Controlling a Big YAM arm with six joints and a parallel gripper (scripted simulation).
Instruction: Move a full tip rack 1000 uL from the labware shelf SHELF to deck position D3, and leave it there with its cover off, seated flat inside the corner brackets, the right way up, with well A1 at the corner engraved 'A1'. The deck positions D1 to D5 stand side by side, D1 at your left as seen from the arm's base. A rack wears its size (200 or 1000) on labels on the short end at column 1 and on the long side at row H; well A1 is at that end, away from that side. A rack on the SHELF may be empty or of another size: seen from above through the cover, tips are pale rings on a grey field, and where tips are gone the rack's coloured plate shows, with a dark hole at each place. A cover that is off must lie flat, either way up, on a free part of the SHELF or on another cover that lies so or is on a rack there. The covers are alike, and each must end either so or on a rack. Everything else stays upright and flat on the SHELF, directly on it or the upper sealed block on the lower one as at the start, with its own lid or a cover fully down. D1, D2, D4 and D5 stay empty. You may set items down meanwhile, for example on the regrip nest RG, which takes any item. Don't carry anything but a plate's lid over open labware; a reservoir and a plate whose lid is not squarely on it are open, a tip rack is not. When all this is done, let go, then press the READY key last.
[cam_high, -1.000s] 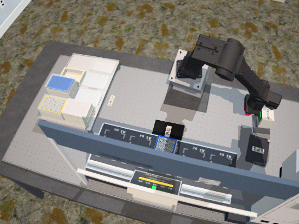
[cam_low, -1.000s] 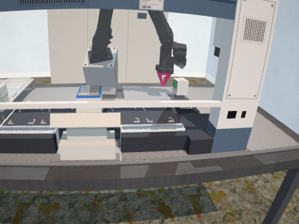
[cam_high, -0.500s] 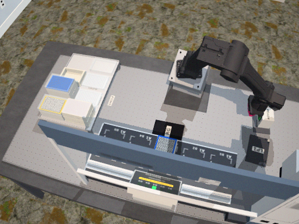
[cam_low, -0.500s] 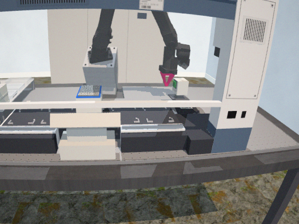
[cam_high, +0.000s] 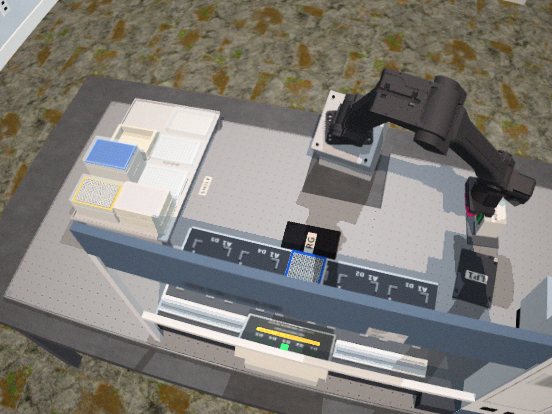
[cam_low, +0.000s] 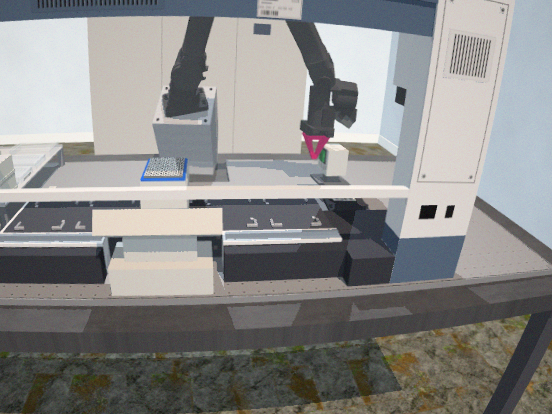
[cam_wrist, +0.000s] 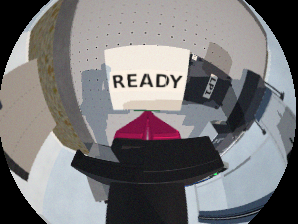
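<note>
A blue-framed tip rack (cam_high: 305, 266) sits uncovered on the deck strip between the D4 and D2 marks, its top showing pale rings on grey; it also shows in the exterior view (cam_low: 164, 168). My gripper (cam_low: 315, 148) has pink fingers, shut and empty, with their tips against the green front of the white READY key (cam_low: 334, 159). In the wrist view the pink fingertips (cam_wrist: 148, 127) sit right below the READY key (cam_wrist: 147, 82). In the overhead view the gripper (cam_high: 474, 216) is at the table's right, far from the rack.
The shelf (cam_high: 146, 161) at the left holds a blue rack (cam_high: 111, 154), a yellow-framed rack (cam_high: 96, 193), covered pale blocks and plates. The black RG nest (cam_high: 311, 239) stands behind D3. A black pad (cam_high: 474, 277) lies below the gripper. A blue gantry beam (cam_high: 300, 295) crosses in front.
</note>
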